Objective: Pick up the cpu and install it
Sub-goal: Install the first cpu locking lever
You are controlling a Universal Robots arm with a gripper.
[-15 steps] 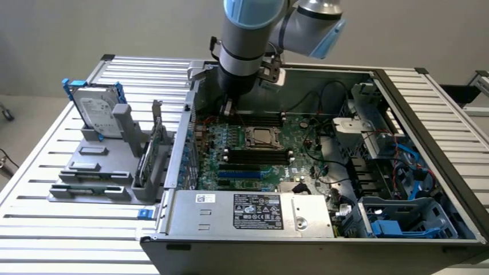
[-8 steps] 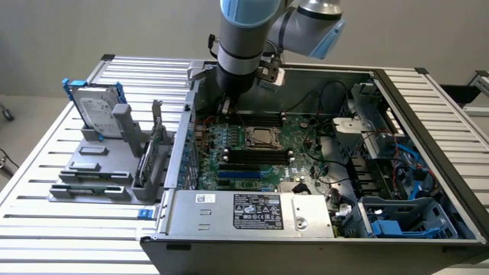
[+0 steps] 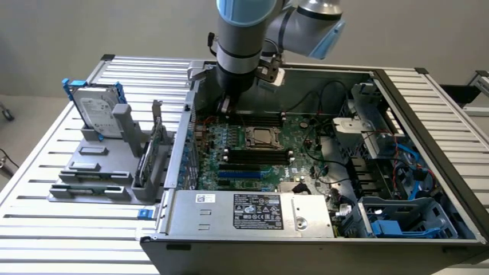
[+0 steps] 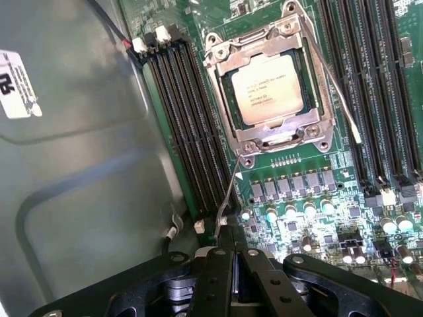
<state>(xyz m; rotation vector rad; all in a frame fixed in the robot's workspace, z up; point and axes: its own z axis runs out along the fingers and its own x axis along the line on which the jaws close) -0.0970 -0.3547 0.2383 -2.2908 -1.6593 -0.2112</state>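
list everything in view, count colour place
table: 1, slatted aluminium, under everything
case: 1, dark grey, open, on the table
motherboard: 1, green, inside the case
socket: 1, metal frame, on the motherboard
cpu: 1, silver-grey, seated in the socket
levers: 2, thin wire, either side of the socket
power supply: 1, silver, case's near edge
holder: 1, grey, exterior view's left
hard drive: 1, silver, blue frame, upright in the holder
arm: 1, grey and light blue, reaching into the case
tool: 1, black, shut, tip by one lever's end

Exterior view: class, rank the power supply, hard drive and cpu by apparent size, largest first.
1. power supply, though nearest the camera
2. hard drive
3. cpu, clearly smallest
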